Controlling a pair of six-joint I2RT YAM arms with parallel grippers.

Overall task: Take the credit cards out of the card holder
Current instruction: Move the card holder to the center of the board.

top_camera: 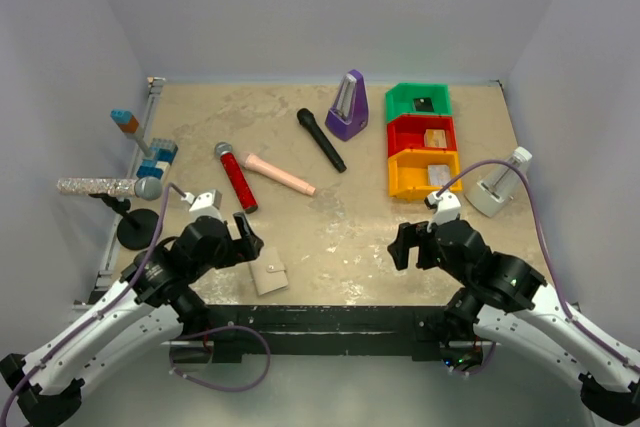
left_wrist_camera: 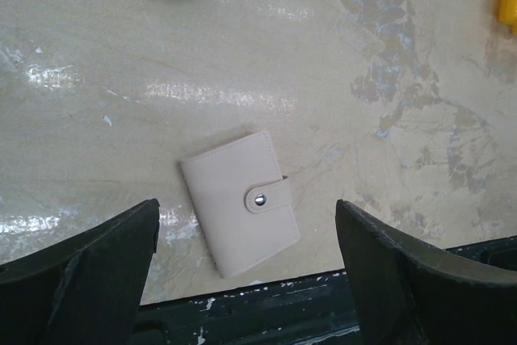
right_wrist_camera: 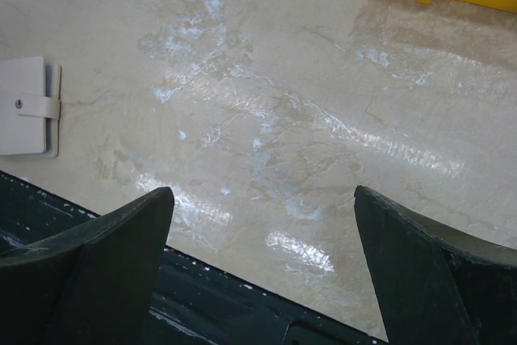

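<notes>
While both arms hang low over the near edge of the table point(top_camera: 350, 217), the beige card holder point(top_camera: 268, 277) lies flat on the tabletop just beside that edge. It is folded closed with its snap tab fastened across the front, so its inside is hidden.

The left gripper point(top_camera: 245, 234) sits directly above and behind the card holder. Its jaws are spread wide and pinch nothing, and in the left wrist view the holder lies on the table between the two dark fingers point(left_wrist_camera: 97, 272), touching neither.

The right gripper point(top_camera: 408, 245) is well apart to the right, its jaws likewise spread wide over bare tabletop. In its wrist view the holder shows only at the far left.

Farther back lie a red glitter microphone point(top_camera: 237, 177), a peach cylinder point(top_camera: 280, 174) and a black microphone point(top_camera: 320, 139). A purple metronome point(top_camera: 347, 107) stands near the stacked green bin point(top_camera: 402, 99), red bin point(top_camera: 404, 134) and yellow bin point(top_camera: 404, 175).
</notes>
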